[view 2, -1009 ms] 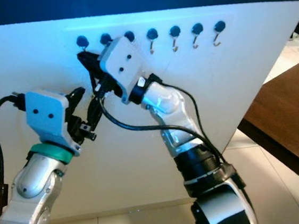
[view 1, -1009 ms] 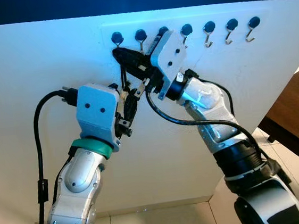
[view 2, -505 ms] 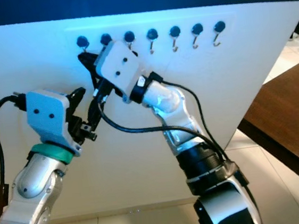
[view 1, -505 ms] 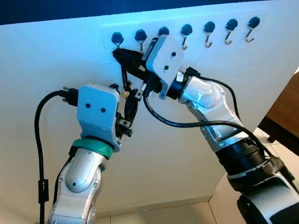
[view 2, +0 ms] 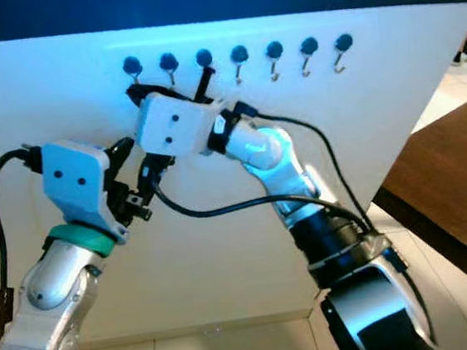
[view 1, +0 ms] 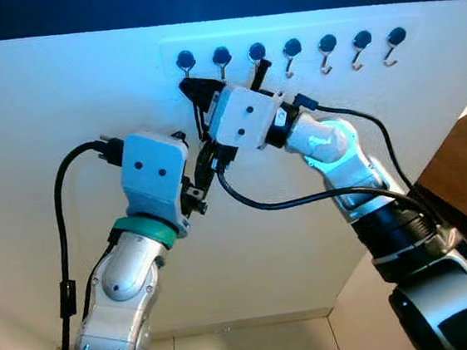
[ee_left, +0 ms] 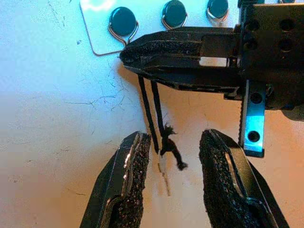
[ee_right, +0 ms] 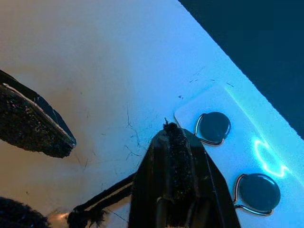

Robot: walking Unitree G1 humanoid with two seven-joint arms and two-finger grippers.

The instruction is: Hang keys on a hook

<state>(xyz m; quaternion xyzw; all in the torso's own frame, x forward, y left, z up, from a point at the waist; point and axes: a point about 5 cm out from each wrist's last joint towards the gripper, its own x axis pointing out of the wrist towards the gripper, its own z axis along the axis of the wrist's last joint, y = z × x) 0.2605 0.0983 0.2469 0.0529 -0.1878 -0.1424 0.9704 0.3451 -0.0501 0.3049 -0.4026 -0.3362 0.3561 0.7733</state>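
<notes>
Below the right end effector – pinched cord, keys dangling.

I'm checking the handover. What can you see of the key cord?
The key cord is a thin black doubled string, pinched at its top by the right claw, which is shut just below the leftmost hook. It hangs against the white wall to a frayed knot, with a pale key barely visible, between the open left claw's fingers.

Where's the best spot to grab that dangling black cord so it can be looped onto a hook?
Probably high on the black cord, just under the right gripper pinching it. It hangs straight there, clear of the knot. The left gripper comes from below, fingers either side.
</notes>
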